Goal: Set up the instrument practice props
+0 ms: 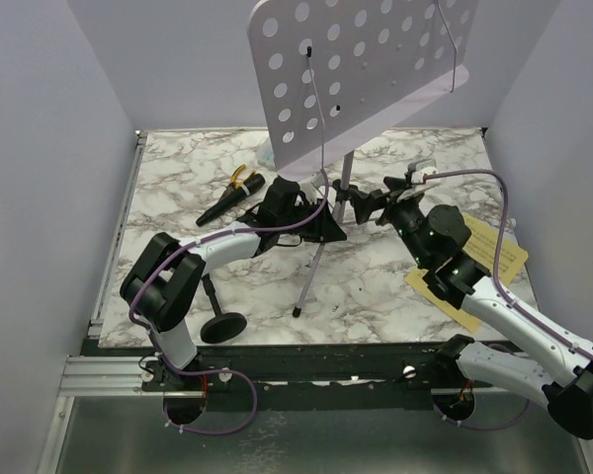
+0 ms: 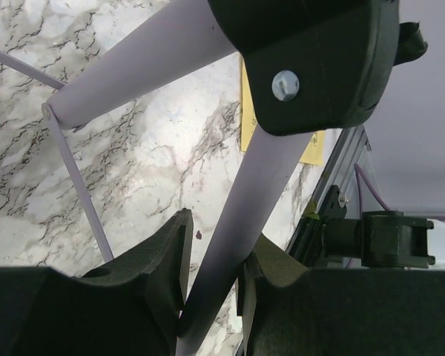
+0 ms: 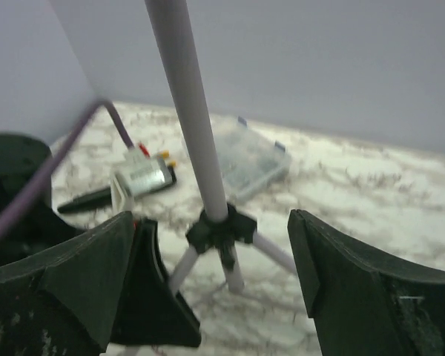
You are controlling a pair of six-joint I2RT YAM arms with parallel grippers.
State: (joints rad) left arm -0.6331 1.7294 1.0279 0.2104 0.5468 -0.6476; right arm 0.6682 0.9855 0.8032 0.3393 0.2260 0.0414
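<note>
Top view, stand: the music stand [image 1: 361, 69] stood at upper centre on its thin tripod, on the marble table [image 1: 178, 267].
Top view, pincers: the left gripper [image 1: 321, 225] was at a tripod leg just left of the pole; the right gripper [image 1: 376, 204] sat just right of it.
Top view, other props: the microphone [image 1: 232, 200] lay upper left beside the pliers [image 1: 242, 176]. The mic stand [image 1: 222, 324] was at lower left. The sheet-music pages [image 1: 499, 252] lay at right, partly under the right arm.
Left wrist view, grip: narrow, clamped on the tripod leg [image 2: 237, 222].
Left wrist view, risk: a pull or twist on that single leg could fold the tripod or drag the top-heavy stand over.
Right wrist view, grip: jaws wide, with the pole [image 3: 189, 96] between them and touching neither.
Right wrist view, risk: only the left gripper's hold on a tripod leg steadied the pole, so a finger clipping it could tip the stand toward the clear box [image 3: 252, 159].
</note>
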